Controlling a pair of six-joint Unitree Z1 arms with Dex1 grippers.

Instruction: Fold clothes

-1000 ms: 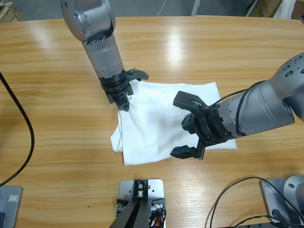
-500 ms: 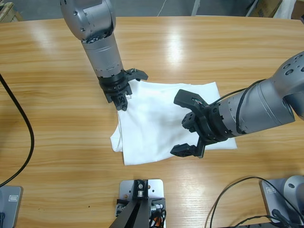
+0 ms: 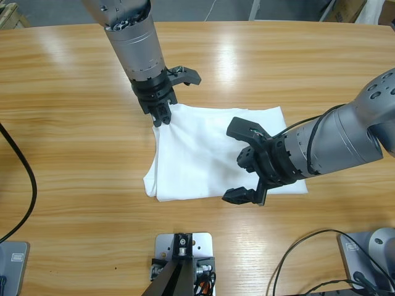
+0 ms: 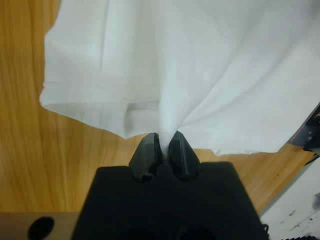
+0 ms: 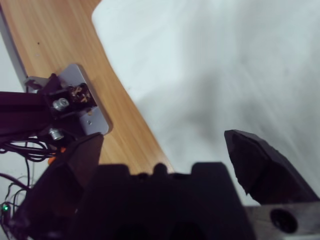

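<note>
T-shirt [image 3: 216, 154] corner pinched tight by left gripper [image 3: 162, 118] at 11 o'clock; drag low and steady so folds hold, right gripper [image 3: 245, 165] spread wide above cloth.

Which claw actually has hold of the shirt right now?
The left claw, at the T-shirt's upper-left corner: its jaws are pinched on a ridge of white cloth. The right claw hangs open above the shirt, gripping nothing.
</note>
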